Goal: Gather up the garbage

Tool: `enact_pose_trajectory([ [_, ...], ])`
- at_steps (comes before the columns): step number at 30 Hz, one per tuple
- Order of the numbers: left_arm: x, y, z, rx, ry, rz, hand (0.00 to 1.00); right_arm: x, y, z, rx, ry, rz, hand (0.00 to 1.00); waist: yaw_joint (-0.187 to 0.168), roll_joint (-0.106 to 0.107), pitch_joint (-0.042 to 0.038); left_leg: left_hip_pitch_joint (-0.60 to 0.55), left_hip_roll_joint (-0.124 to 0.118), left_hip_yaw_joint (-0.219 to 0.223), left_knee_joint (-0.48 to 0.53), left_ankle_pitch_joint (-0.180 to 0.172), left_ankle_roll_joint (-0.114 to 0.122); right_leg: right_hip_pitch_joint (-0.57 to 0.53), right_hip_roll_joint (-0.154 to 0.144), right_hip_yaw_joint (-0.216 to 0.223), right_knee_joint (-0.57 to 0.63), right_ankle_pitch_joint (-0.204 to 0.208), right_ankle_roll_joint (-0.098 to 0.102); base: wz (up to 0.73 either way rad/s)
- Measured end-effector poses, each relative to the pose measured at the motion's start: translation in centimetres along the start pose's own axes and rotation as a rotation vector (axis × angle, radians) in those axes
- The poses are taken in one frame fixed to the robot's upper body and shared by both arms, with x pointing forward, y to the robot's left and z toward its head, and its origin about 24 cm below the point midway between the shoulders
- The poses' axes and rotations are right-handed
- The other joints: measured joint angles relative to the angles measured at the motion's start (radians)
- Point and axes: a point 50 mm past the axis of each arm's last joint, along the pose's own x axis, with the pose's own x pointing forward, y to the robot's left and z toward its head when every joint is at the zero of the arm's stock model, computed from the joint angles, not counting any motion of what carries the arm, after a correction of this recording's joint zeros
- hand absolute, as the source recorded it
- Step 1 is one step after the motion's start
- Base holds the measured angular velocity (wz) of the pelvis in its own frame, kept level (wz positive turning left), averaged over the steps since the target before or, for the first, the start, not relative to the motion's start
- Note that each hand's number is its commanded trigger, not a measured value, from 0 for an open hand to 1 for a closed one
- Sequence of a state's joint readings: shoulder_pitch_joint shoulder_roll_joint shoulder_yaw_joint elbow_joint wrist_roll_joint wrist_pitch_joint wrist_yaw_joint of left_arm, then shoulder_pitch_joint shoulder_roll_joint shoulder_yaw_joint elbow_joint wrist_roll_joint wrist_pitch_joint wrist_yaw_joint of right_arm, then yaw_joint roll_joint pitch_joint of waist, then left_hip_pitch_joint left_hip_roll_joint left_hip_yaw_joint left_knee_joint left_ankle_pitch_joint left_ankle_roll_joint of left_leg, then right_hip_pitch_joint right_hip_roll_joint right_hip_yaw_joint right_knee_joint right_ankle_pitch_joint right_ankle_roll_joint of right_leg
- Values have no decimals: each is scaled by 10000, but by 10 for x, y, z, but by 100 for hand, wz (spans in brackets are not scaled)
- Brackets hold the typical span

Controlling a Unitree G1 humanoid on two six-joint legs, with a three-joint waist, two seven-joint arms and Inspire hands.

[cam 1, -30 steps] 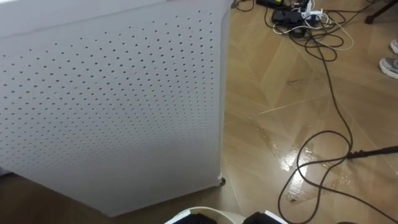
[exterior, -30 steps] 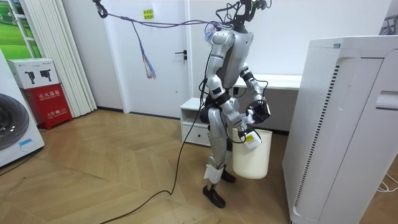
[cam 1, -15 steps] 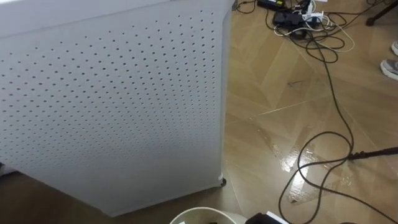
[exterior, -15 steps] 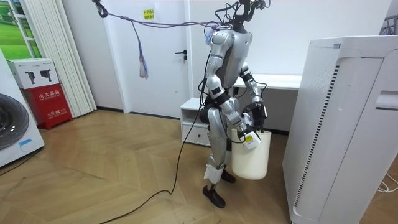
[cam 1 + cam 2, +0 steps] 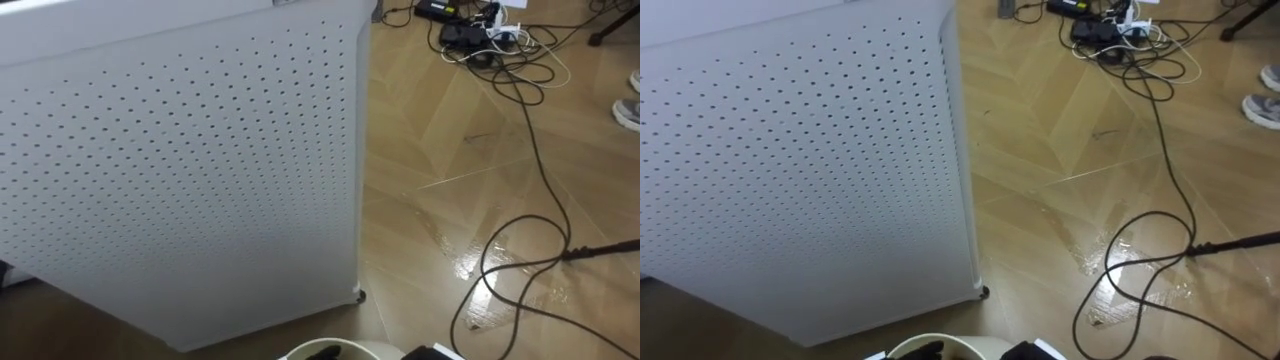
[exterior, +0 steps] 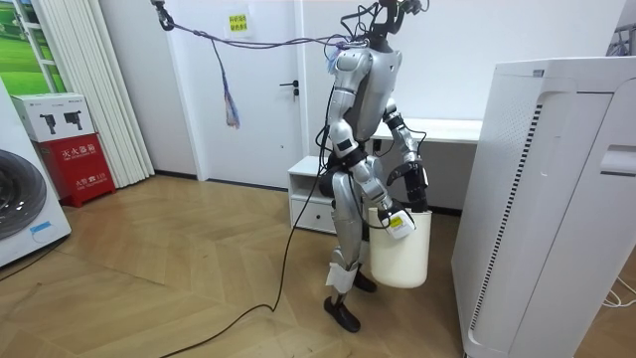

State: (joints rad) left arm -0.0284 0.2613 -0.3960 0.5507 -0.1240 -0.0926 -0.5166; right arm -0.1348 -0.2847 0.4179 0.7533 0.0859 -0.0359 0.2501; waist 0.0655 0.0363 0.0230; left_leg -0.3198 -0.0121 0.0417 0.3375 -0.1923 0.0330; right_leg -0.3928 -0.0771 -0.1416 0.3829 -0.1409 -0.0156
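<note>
In the room view I stand facing a tall white perforated unit, with a white bin [image 6: 400, 254] held close before my legs. My right hand [image 6: 391, 221] grips the bin's near rim; its dark back with the white tag shows at the bottom edge of the eye views [image 5: 432, 353]. My left arm reaches down over the far rim, and the left hand [image 6: 418, 202] is sunk into the bin's mouth with its fingers hidden. The bin's rim [image 5: 372, 348] is a pale arc at the bottom of the left eye view, with a dark bit of the left hand [image 5: 921, 350] inside it.
The white perforated unit [image 5: 180, 170] stands right in front of me on small castors. To my right lies wooden floor [image 5: 470, 170] with a dark cable [image 5: 530, 130] and a tangle of cords [image 5: 480, 30]. A person's shoe [image 5: 628, 110] shows at the far right edge. A low white cabinet [image 6: 308, 189] stands behind me.
My left forearm has come down from above the bin into its mouth. In the eye view the dark left hand at the bottom edge has sunk lower. The bin and right hand stay put.
</note>
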Motion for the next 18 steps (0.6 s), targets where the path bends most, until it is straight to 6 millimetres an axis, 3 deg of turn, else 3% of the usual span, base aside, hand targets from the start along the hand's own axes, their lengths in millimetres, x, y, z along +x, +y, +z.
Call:
enact_pose_trajectory([
  [8,0,1,8,223,-279,-19,0,-2,-5,-2,-124,91,40,100,3,-2,1,30,-5,-11,0,0,0,10,-7,15,20,-2,1,0],
  [18,-11,-1,-10,51,269,62,0,-8,-9,-11,-106,350,-93,100,109,0,1,717,-31,-151,-193,-2,-3,710,-29,-120,-61,-112,23,4],
])
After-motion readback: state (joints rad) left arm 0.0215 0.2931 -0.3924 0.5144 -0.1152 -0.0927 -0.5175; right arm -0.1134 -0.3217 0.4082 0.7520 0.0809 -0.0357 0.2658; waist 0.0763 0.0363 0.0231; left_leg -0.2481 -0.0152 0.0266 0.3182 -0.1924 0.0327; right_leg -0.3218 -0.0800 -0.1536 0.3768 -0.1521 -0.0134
